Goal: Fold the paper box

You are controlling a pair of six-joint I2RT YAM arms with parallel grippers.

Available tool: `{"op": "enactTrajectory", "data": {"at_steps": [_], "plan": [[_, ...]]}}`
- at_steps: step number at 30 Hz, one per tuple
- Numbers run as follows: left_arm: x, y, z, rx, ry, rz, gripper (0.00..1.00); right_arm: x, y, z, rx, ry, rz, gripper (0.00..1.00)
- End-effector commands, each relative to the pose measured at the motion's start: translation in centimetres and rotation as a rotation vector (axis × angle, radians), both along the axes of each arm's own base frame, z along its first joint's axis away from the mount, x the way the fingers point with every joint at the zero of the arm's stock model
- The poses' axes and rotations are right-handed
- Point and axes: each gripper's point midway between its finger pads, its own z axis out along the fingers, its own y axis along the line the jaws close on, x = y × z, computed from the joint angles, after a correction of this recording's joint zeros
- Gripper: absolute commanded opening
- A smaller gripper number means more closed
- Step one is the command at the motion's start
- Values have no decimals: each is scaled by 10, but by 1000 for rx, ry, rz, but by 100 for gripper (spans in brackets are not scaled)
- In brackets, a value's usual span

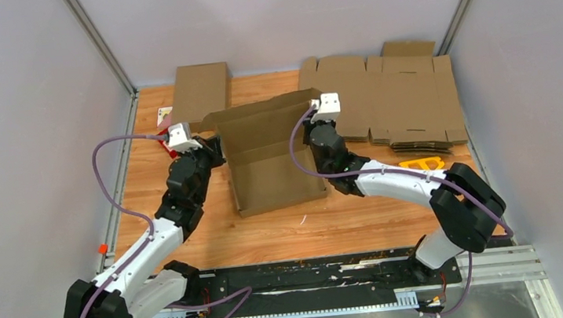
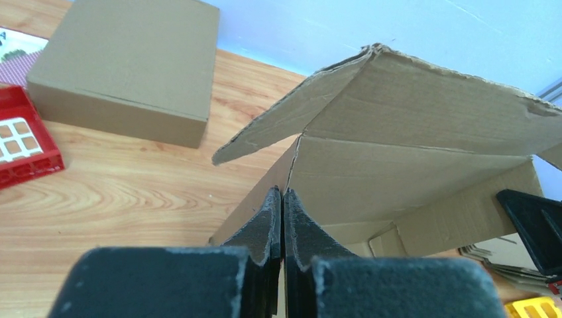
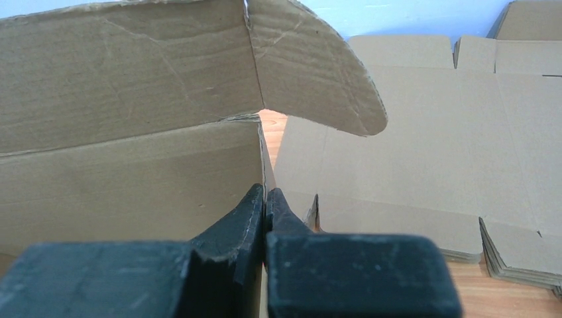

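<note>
Cardboard paper box (image 1: 276, 179) stands half-formed at the middle of the table (image 1: 192, 239); my left tool (image 2: 283, 212) and right tool (image 3: 265, 202) each pinch a side edge of the raised lid. I should hold the 2 edges square and upright before folding the lid.

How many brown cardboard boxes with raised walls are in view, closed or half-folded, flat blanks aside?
2. A closed brown cardboard box lies at the far left; the half-folded brown paper box stands in the middle. The flat blanks stacked far right aren't counted; none seems hidden.

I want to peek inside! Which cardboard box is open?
The paper box in the middle: its lid stands up. The far-left box is closed; the pile of blanks lies flat.
</note>
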Motion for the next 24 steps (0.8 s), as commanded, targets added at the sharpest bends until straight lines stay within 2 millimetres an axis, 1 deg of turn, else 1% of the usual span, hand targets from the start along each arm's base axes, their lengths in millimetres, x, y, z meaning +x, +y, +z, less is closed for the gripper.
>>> {"op": "enactTrajectory", "data": {"at_steps": [1,4,7,9,14,16,17,18,19,20,21,23,24], "plan": [[-10,-15,-13,-68,8,-54,1,-14,0,-14,-15,39,33,0],[-17,-14,-30,-45,29,-56,1,-20,-4,-20,-16,64,37,0],[-23,-13,-42,-42,45,-64,1,-27,-6,-26,-23,88,58,0],[-27,-12,-46,-29,50,-65,2,-31,-10,-30,-39,113,57,1],[-36,-4,-52,18,61,-57,3,-42,-19,-45,-151,216,71,8],[-39,-5,-54,31,70,-73,3,-50,-17,-52,-178,258,123,12],[-41,-6,-55,31,77,-85,3,-54,-14,-54,-189,272,164,17],[-43,-8,-56,28,80,-101,4,-60,-11,-55,-194,283,204,36],[-46,-10,-61,29,89,-115,4,-65,-9,-54,-188,285,239,53],[-48,-11,-64,31,96,-127,4,-71,-9,-53,-184,287,265,62],[-51,-11,-67,34,103,-136,4,-76,-9,-51,-177,283,293,69],[-55,-13,-75,40,122,-153,5,-88,-10,-46,-161,273,341,78],[-56,-13,-78,41,133,-157,6,-93,-11,-43,-150,264,363,84]]}}
